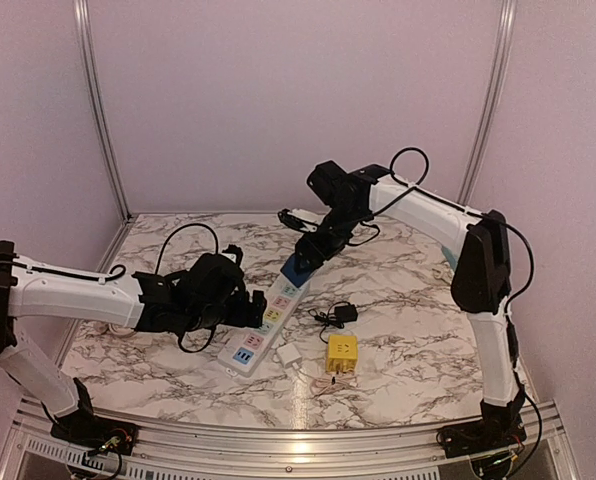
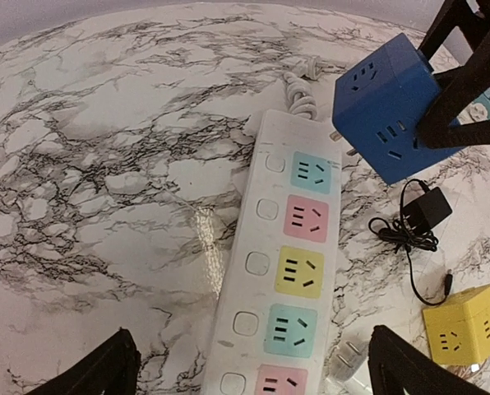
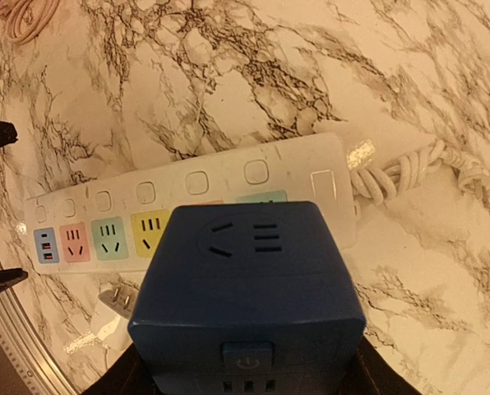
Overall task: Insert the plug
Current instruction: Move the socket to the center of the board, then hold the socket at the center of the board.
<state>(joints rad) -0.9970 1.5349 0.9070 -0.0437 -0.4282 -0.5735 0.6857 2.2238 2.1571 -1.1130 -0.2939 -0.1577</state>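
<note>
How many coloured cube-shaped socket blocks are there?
2. The blue cube is held by the right gripper over the far end of the power strip; the yellow cube sits on the table beside it. None seems hidden.

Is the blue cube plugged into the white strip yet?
No, the blue cube has its metal prongs showing, not inside any socket of the white strip.

The left arm (image 1: 68,290) and the right arm (image 1: 428,215) are made of smooth white tubes joined by bulky matte black housings. A thin black cable (image 1: 410,160) loops loose off the right arm, and a second cable (image 1: 183,235) arcs over the left one. The left base (image 1: 83,430) is black, with thin coloured wires beside it. The left gripper (image 1: 258,308) and the right gripper (image 1: 313,250) are black. The left one's fingers (image 2: 105,370) look dull and tapered.
</note>
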